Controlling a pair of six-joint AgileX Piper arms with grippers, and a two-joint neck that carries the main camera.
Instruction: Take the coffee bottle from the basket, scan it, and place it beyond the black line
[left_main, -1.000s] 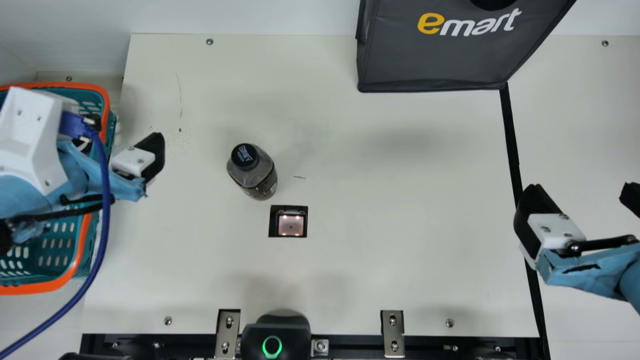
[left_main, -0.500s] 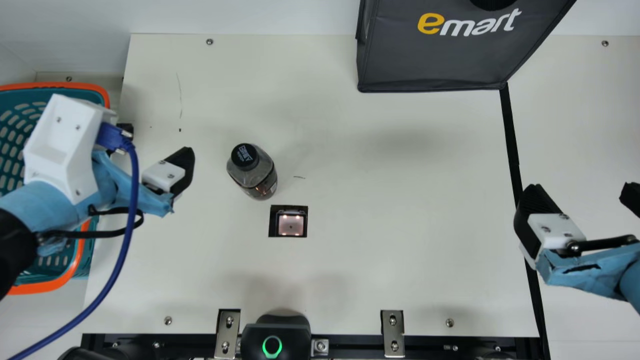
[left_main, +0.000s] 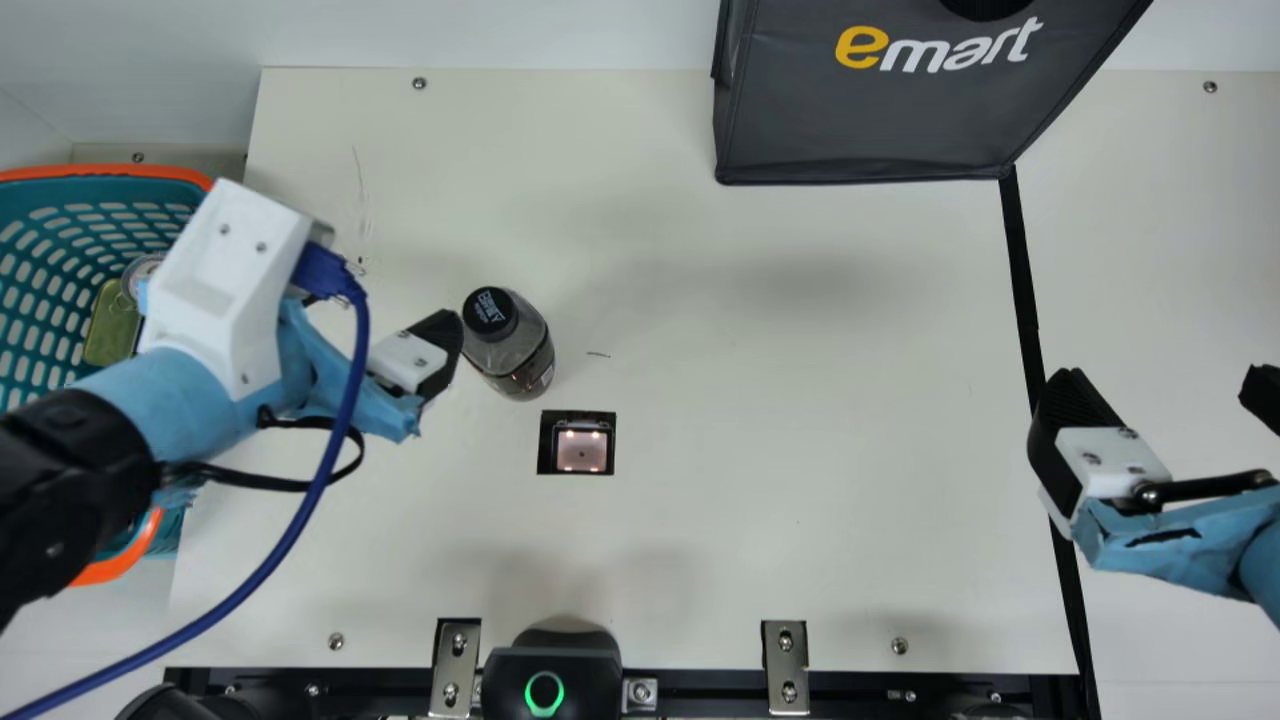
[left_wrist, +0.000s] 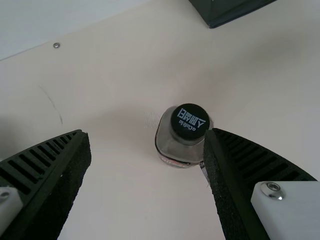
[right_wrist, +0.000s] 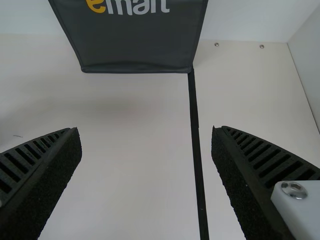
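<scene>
The coffee bottle (left_main: 517, 352) stands upright on the cream surface (left_main: 760, 480), left of the middle. Its black cap (left_main: 490, 311) has pale lettering, and its clear body shows a dark lower part. In the main view, one black finger of the left end effector (left_main: 425, 350) is right at the bottle's left side; whether they touch, I cannot tell. The left wrist view has the two ribbed fingers spread wide, with the bottle in the span between their tips, much closer to one finger than to the other. The end effector is open and has hold of nothing.

Just to the near side of the bottle, and slightly right, a lit square scanner window (left_main: 582, 452) sits in the surface. At the near edge is a black device (left_main: 560, 680) with a green ring, between two metal brackets.

The teal basket (left_main: 100, 174) with its orange rim is at the left, partly behind the left arm. A flat green item (left_main: 112, 325) and a round silver-topped one (left_main: 140, 270) lie in it.

At the far side, right of the middle, stands a dark grey bag (left_main: 860, 120). The black line (left_main: 1018, 250) runs from the bag's near right corner to the near edge, and the bottle is well to the left of it. The right end effector (left_main: 1160, 385) is over the right part, one finger by the line and the other well right of it; it is wide open and grips nothing.

A blue cable (left_main: 300, 530) curves from the left arm toward the near left corner.
</scene>
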